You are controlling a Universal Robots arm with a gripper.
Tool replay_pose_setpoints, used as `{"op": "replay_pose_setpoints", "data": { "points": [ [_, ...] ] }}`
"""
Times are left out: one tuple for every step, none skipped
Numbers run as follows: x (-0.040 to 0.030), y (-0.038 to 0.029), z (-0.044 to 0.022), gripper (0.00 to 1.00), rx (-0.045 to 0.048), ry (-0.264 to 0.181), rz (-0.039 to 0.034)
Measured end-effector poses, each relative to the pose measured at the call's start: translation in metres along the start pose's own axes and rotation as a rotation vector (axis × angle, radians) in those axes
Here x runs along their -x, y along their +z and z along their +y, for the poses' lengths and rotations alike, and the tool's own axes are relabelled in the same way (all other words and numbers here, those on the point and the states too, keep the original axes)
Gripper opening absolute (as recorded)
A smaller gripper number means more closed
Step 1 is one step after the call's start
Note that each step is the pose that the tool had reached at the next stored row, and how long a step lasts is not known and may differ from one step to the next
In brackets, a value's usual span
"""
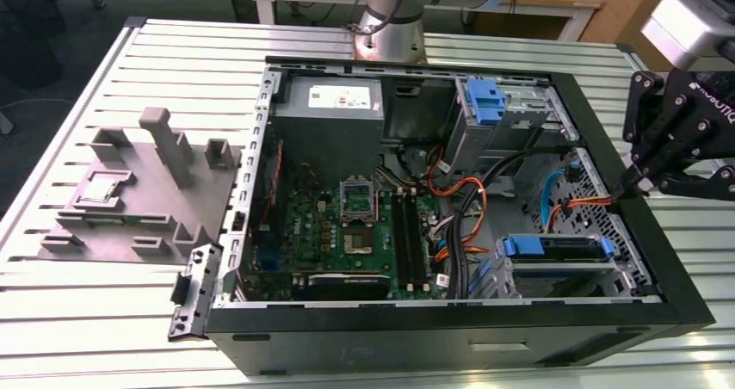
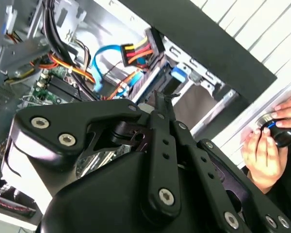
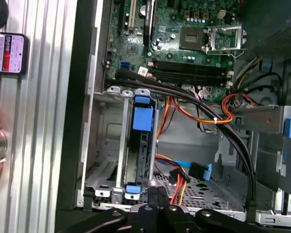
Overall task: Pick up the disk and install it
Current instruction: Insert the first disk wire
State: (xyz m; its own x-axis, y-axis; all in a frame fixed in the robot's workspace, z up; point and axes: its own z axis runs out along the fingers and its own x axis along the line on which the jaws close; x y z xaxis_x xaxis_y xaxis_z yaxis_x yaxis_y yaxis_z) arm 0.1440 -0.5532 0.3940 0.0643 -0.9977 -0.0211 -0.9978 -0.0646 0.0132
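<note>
The disk (image 1: pixel 557 249) sits in the drive cage at the case's corner nearest the camera, on the exterior view's right, its blue carrier front facing up. In the first wrist view the disk (image 3: pixel 141 145) stands edge-on between the cage's metal rails. The second wrist view shows a bit of the disk's blue frame (image 2: pixel 178 75) beyond the black fingers. My gripper (image 1: pixel 635 185) hangs over the case's wall on the exterior view's right, above and apart from the disk. Its fingertips (image 3: pixel 157 193) are together and hold nothing.
The open computer case (image 1: pixel 643 234) lies on a slatted table, with orange and black cables (image 1: pixel 460 208) running across its motherboard. A grey power supply (image 1: pixel 333 105) and a second blue carrier (image 1: pixel 488 105) sit at the far side. A grey fixture (image 1: pixel 138 191) stands on the exterior view's left. A person's hand (image 2: pixel 266 145) rests on a knob beside the case.
</note>
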Motion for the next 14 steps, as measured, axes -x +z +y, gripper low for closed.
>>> {"op": "replay_pose_setpoints", "data": {
  "points": [
    [0.0016,0.0013,-0.0016,0.10,0.0000,0.000,0.0000],
    [0.0031,0.0024,-0.0026,0.10,0.0000,0.000,-0.0001],
    [0.0047,0.0035,-0.0033,0.10,0.0000,0.000,-0.0001],
    [0.0062,0.0045,-0.0038,0.10,0.0000,-0.001,-0.0001],
    [0.0076,0.0057,-0.0041,0.10,0.0000,-0.002,0.0000],
    [0.0084,0.0068,-0.0042,0.10,0.0000,-0.005,0.0000],
    [0.0085,0.0080,-0.0042,0.10,0.0002,-0.013,-0.0001],
    [0.0085,0.0090,-0.0043,0.10,0.0005,-0.027,0.0001],
    [0.0085,0.0099,-0.0043,0.10,0.0009,-0.045,0.0004],
    [0.0085,0.0109,-0.0044,0.10,0.0013,-0.063,0.0007],
    [0.0085,0.0119,-0.0044,0.10,0.0017,-0.081,0.0011],
    [0.0084,0.0128,-0.0045,0.10,0.0019,-0.095,0.0011],
    [0.0086,0.0135,-0.0049,0.10,0.0020,-0.100,0.0017],
    [0.0090,0.0142,-0.0052,0.10,0.0021,-0.102,0.0021]
  ]
}}
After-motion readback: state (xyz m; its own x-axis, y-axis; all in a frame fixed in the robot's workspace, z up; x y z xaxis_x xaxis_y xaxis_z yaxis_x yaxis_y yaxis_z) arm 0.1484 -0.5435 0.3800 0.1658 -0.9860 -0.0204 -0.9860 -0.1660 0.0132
